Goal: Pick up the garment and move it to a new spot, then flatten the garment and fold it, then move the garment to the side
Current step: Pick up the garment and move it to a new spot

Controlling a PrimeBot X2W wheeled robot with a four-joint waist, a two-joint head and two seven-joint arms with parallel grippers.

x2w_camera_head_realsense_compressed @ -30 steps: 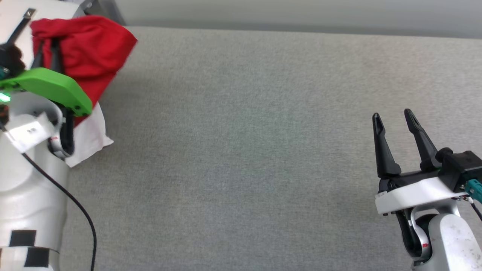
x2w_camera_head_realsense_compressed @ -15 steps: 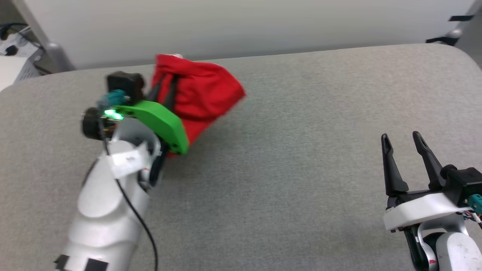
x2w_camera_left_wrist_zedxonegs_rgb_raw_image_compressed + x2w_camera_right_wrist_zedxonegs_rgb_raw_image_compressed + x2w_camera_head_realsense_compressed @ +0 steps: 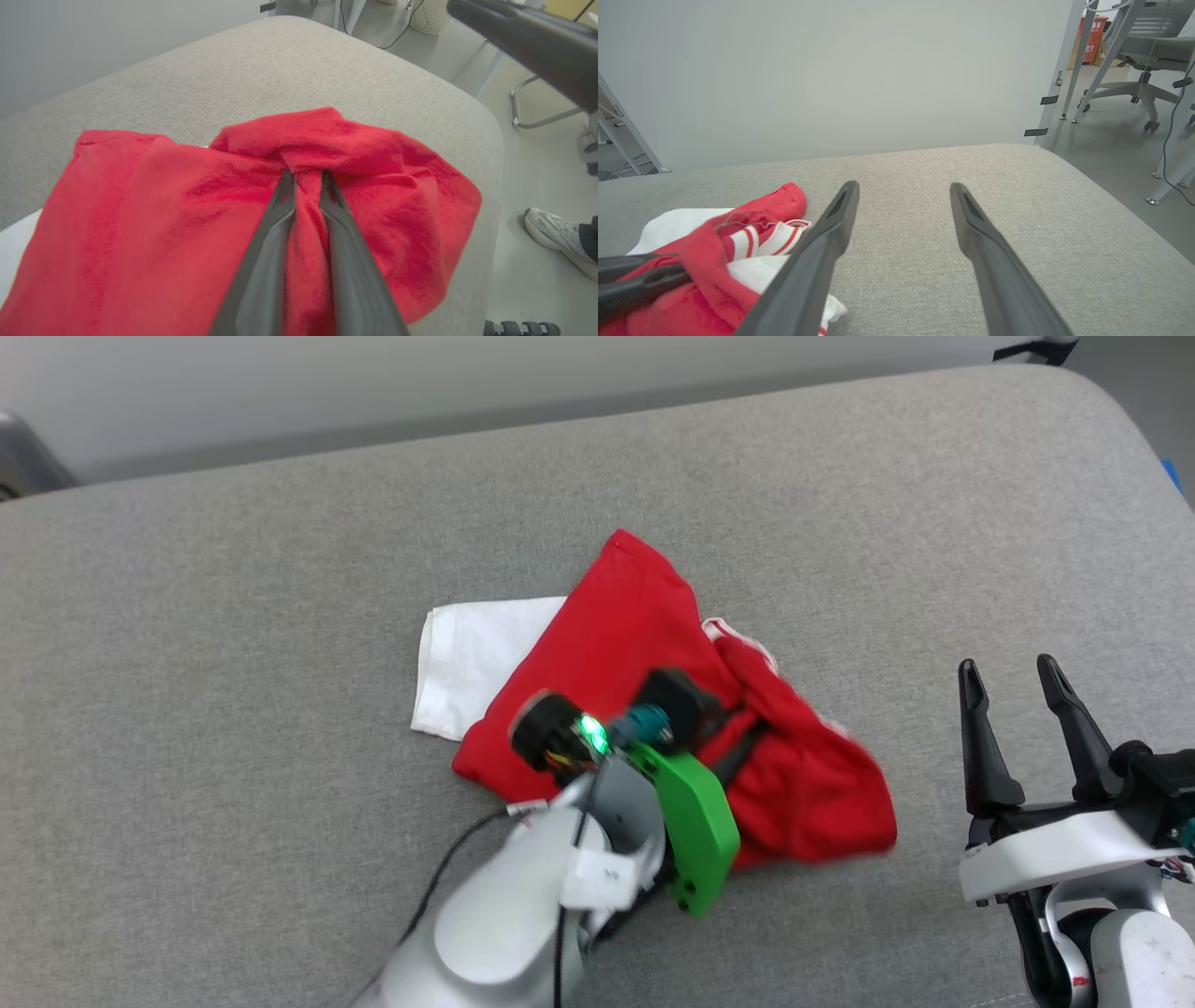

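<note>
left gripper point(image 3: 306, 177) pinches a bunched fold of the red shirt point(image 3: 607, 644) to carry it over the grey cushion point(image 3: 280, 569); right gripper point(image 3: 1006, 663), fingers spread, idles empty at three o'clock.

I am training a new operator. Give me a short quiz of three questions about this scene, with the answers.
1. True or false: the left gripper is shut on the garment.
2. The right gripper is: A) open and empty; B) shut on a sleeve; C) pressing the garment.
3. Fill in: the sleeve lying on the grey pad is ___.
Key: 1 true; 2 A; 3 white.
</note>
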